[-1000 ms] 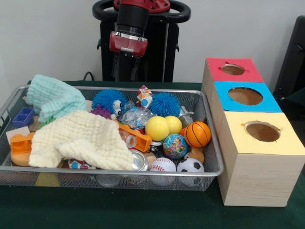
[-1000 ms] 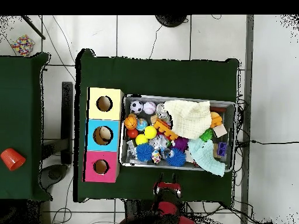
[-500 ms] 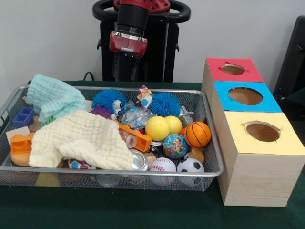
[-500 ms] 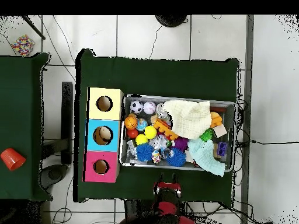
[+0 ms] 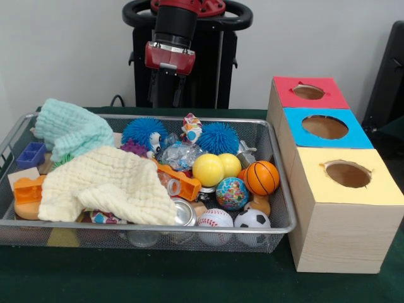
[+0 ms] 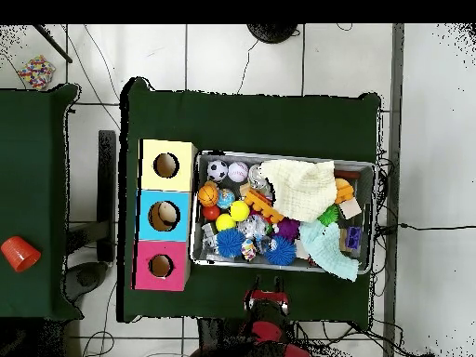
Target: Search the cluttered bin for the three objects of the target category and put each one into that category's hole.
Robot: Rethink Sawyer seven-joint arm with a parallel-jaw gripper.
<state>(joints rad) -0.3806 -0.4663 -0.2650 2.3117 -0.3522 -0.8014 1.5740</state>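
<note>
- In the front view, your red and black pincer (image 5: 166,95) hung above the far rim of the wire-mesh metal bin (image 5: 265,136), clear of everything in it. Its two dark fingers pointed down fully open and nothing held, so I'd judge the search was not begun.
- The likely targets, the balls, sat bunched at the bin's end nearest the holes: a yellow smooth ball (image 5: 208,169), an orange basketball toy (image 5: 262,177), a globe-printed ball (image 5: 231,192), a white baseball (image 5: 215,219) and a black-and-white football (image 5: 252,219).
- A cream waffle-weave cloth (image 5: 107,185) lay draped across the middle, probably hiding more pieces; a mint green cloth (image 5: 72,129) covered the far corner.
- The wooden box had three topped holes in a row, red (image 5: 308,92), blue (image 5: 324,127) and yellow (image 5: 348,174), just beside the bin for short carries.
- In the overhead view, you could see the pincer (image 6: 265,300) over the green desk (image 6: 251,112), just outside the bin's (image 6: 284,156) long side.
- The cream cloth (image 6: 299,189) spanned the bin's middle; the balls lay against the box-side wall.
</note>
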